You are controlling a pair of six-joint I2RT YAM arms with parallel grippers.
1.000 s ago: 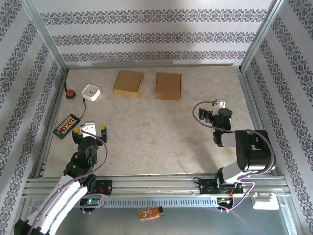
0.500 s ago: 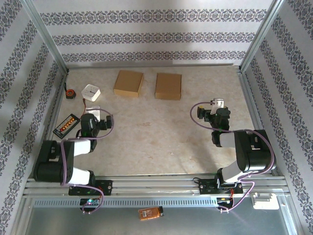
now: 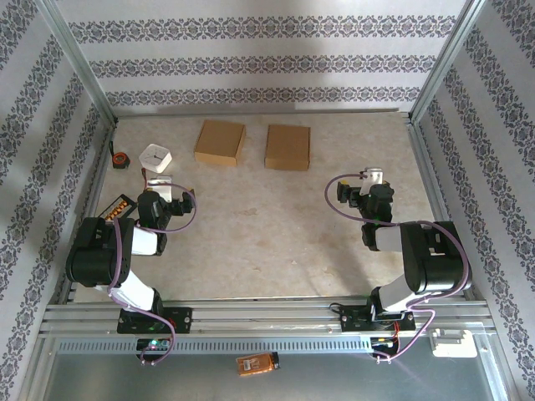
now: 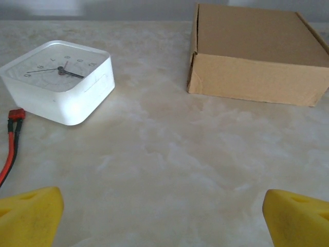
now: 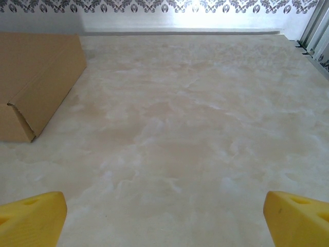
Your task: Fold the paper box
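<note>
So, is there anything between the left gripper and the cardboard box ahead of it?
Nothing visible does. Bare table lies between the open left gripper and the cardboard box. The white clock and a red wire sit off to the left of that path.

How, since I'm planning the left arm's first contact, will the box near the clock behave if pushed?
The cardboard box probably slides rather than tips: it sits low and flat on the smooth table. It looks light and hollow, so walls may dent. The gap at its left corner suggests a flap that could open.
</note>
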